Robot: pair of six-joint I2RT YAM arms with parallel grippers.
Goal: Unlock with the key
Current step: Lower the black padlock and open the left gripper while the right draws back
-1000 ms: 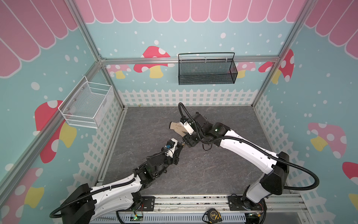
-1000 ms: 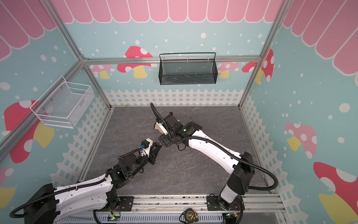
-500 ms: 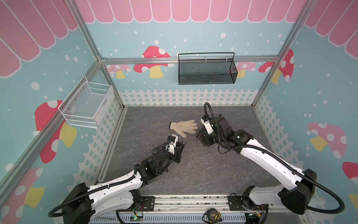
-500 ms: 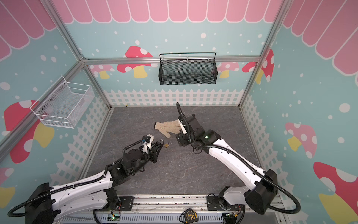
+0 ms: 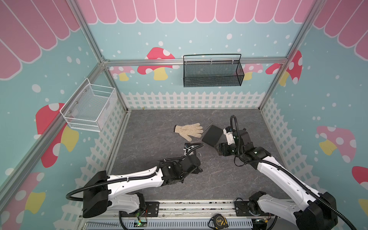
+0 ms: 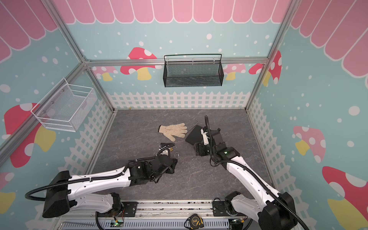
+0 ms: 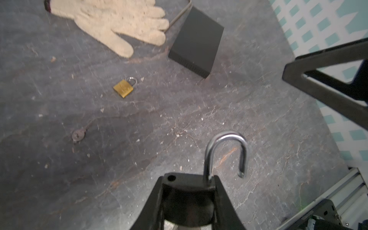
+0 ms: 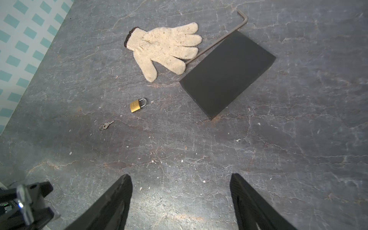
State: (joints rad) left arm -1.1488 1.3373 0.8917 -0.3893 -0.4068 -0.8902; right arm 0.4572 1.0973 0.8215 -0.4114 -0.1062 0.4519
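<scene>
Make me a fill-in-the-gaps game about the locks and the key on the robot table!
The left gripper is shut on a silver-shackled padlock whose shackle stands ___.
The jaws of the right gripper are apart and hold ___.
The tiny silver key lies on the grey mat near the small brass padlock, whose shackle is ___.
The beige knitted glove lies beside a flat box coloured ___.
Missing words: open; nothing; closed; black.

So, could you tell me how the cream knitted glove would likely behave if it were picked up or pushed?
Probably floppy: the glove is knitted cloth lying flat, so it should droop when lifted. It looks light for its size. Pushed, it would likely bunch or drag on the textured mat rather than slide.
</scene>
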